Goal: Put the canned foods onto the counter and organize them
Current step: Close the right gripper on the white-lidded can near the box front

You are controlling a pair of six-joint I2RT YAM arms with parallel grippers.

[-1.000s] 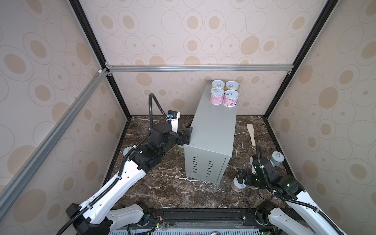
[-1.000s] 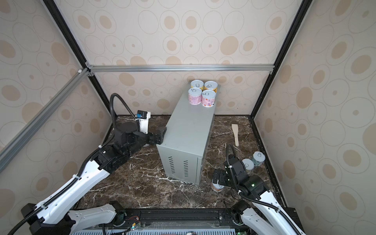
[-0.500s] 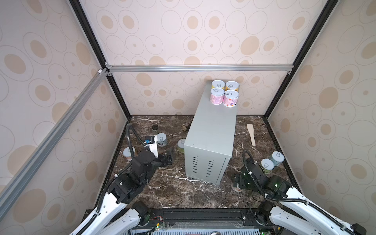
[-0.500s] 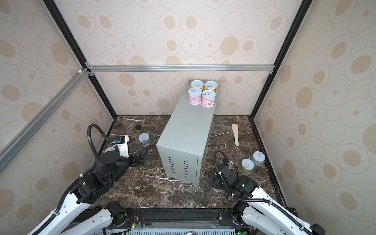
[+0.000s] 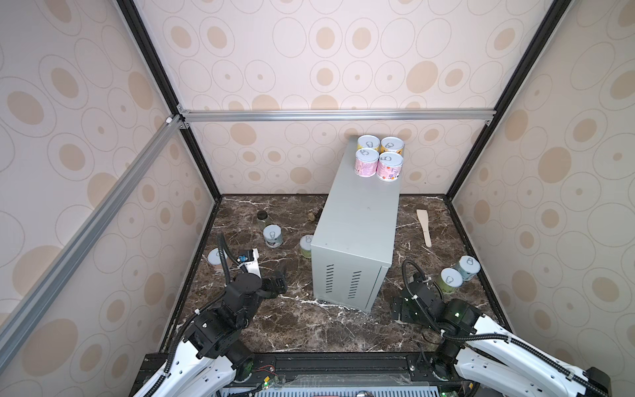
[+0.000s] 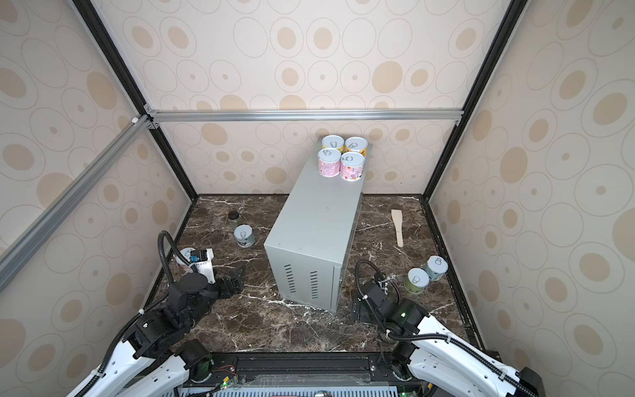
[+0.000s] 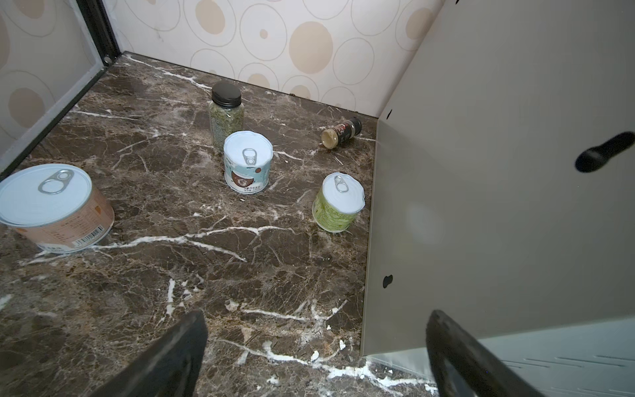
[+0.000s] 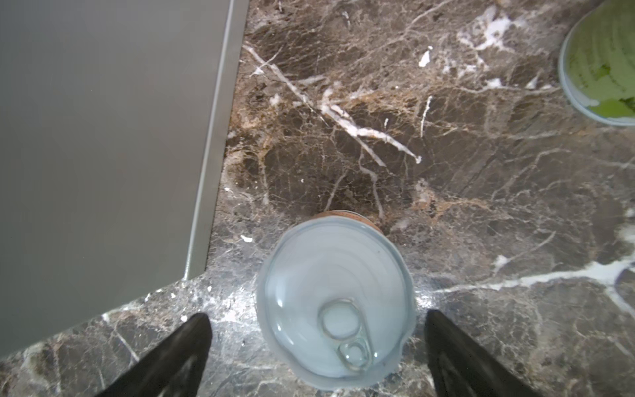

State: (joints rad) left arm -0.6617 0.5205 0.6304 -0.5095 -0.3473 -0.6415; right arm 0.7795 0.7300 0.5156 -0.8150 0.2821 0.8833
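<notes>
Tins (image 5: 389, 165), four of them, stand at the bench's (image 5: 357, 220) far end; six wait on the marble floor (image 5: 309, 326). Right tool (image 8: 318, 318) hangs wide open and empty over one tin (image 8: 335, 299); left tool (image 7: 316, 318) gapes empty too. Rigid, smooth, likely weighty: pinch the labelled wall mid-height.

the counter (image 5: 360, 220) was a plain light grey, with two pink-labelled tins (image 5: 366, 163) and two yellow-labelled tins (image 5: 392, 144) at its far end, all silver-lidded. the marble surface (image 5: 309, 326) was dark brown, veined in white. on it, a white-and-blue tin (image 7: 248, 165) showed a brown emblem, a green tin (image 7: 338, 202) a lime label, an orange tin (image 7: 55, 209) a black barcode. the jar (image 7: 226, 110) had a black lid over speckled green contents. the walls (image 5: 309, 51) were cream, patterned with beige ovals inside thin rings. the spatula (image 5: 424, 227) was pale wood.
</notes>
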